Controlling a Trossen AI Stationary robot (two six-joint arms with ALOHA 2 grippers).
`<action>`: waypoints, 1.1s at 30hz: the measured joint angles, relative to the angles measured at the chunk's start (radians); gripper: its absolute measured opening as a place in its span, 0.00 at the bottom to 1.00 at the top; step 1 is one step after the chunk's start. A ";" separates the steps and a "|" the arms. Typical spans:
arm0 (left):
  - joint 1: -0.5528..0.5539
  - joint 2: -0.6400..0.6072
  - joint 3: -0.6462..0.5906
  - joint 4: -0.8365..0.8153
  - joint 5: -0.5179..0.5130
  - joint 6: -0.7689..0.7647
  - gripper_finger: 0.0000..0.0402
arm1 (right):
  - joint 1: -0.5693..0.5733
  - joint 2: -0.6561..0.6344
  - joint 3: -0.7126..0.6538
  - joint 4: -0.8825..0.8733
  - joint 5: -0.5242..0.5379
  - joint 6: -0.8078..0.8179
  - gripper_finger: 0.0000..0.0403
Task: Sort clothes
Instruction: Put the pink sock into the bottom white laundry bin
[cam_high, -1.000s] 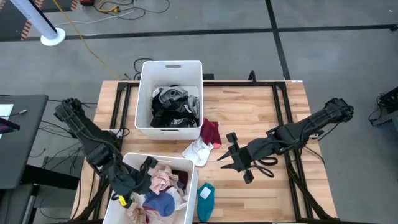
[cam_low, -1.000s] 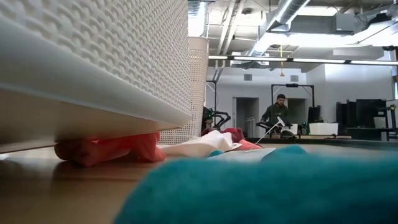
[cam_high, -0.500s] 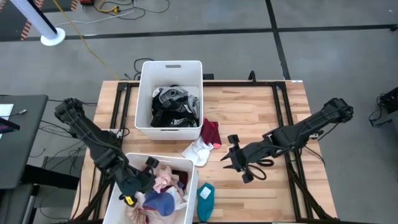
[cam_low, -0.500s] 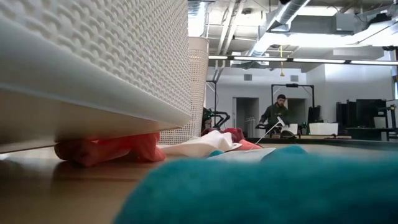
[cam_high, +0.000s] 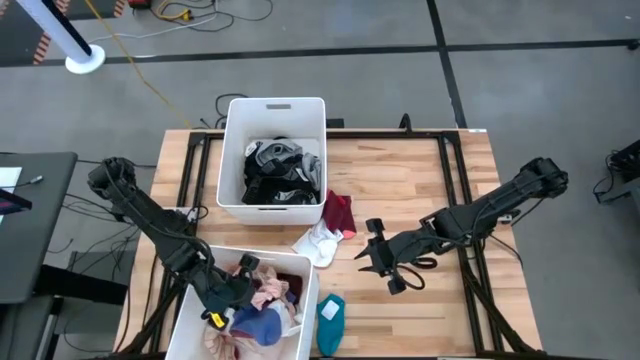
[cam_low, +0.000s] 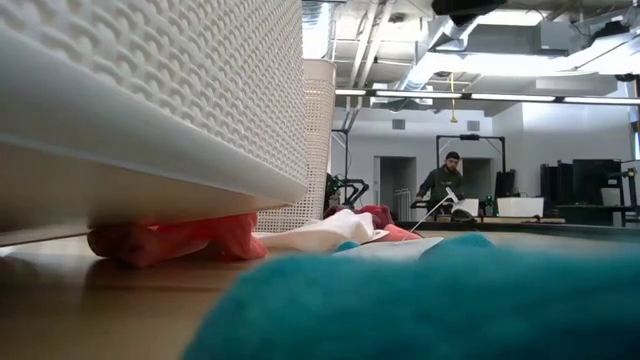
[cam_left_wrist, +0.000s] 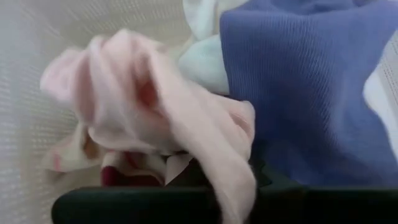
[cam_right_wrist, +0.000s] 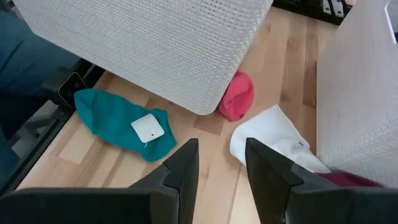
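Note:
My left gripper (cam_high: 230, 300) reaches down into the near white bin (cam_high: 190, 315), shut on a pale pink garment (cam_left_wrist: 149, 106) among the clothes there. A blue garment (cam_left_wrist: 311, 93) lies beside it. My right gripper (cam_right_wrist: 217, 165) hangs open above the table with nothing between its fingers. Below it on the wood lie a white garment (cam_right_wrist: 273, 146), a teal garment (cam_right_wrist: 121, 121) and a pink-red sock (cam_right_wrist: 237, 94), which is tucked under the near bin's corner. A maroon garment (cam_high: 340, 212) lies by the far bin (cam_high: 273, 110), which holds black, grey and white clothes. My left gripper has the pink garment by a fold (cam_left_wrist: 233, 177) that drapes over and between its fingers; the cloth itself hides the place of contact. The fingers slant down into the near bin from its left side. The rest of the garment lies bunched on the clothes in the bin.
The two white bins take up the table's left half. Bare wood (cam_high: 440, 190) lies to the right of the far bin and around my right arm. In the low view a person (cam_low: 445, 185) stands far off in the room behind the table.
My left gripper has gone down into the near bin, and the pink garment has come down with it onto the clothes there. My right gripper has sunk a little toward the table and rolled slightly, still open.

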 joint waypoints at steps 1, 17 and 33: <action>0.000 0.000 -0.011 0.013 0.001 -0.005 0.04 | 0.000 0.000 -0.008 0.009 0.000 0.000 0.36; 0.000 0.000 -0.051 0.098 0.030 -0.018 0.04 | -0.017 0.000 -0.101 0.116 -0.001 0.023 0.36; 0.000 0.015 -0.059 0.154 0.145 -0.015 0.04 | -0.017 0.000 -0.117 0.144 0.000 0.039 0.36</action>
